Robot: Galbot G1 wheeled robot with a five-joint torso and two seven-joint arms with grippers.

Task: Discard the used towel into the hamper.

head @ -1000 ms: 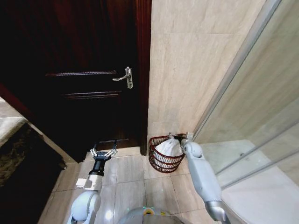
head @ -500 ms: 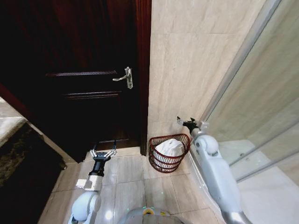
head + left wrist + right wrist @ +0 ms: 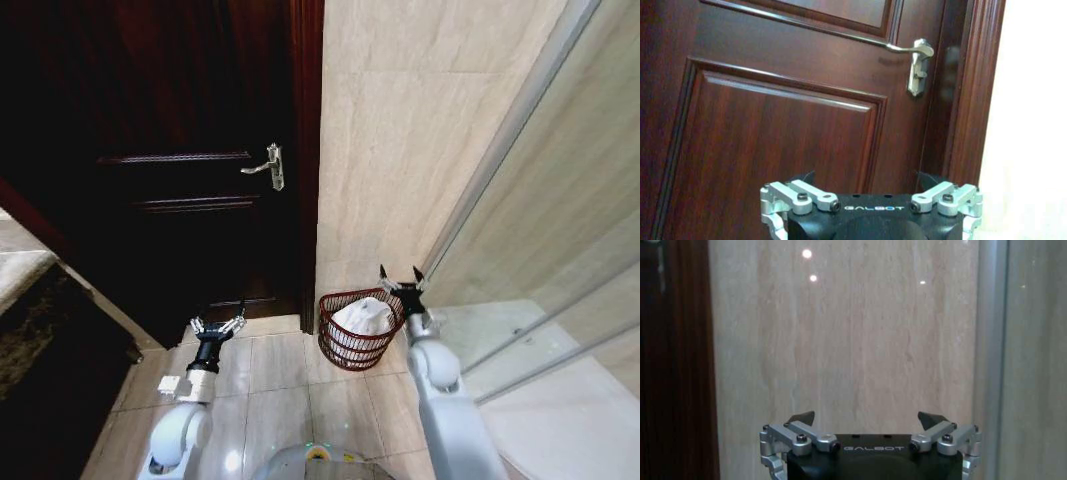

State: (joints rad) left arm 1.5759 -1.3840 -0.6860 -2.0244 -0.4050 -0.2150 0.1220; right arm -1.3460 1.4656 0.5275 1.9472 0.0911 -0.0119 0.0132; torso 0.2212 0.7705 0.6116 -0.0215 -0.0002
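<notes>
The hamper, a small round red-brown wire basket, stands on the tiled floor against the beige wall. A white towel lies bunched inside it, rising just above the rim. My right gripper is open and empty, raised beside the hamper's right rim and pointing at the wall; its open fingers face bare tile in the right wrist view. My left gripper is open and empty, low over the floor left of the hamper, facing the dark wooden door.
The dark door with a metal lever handle fills the left wall. A glass shower partition with a metal frame runs along the right. A dark counter edge is at the far left. Floor tiles lie before the hamper.
My right gripper rose out of the hamper, leaving the towel inside, and is now raised beside the rim. The left arm shifted slightly down.
</notes>
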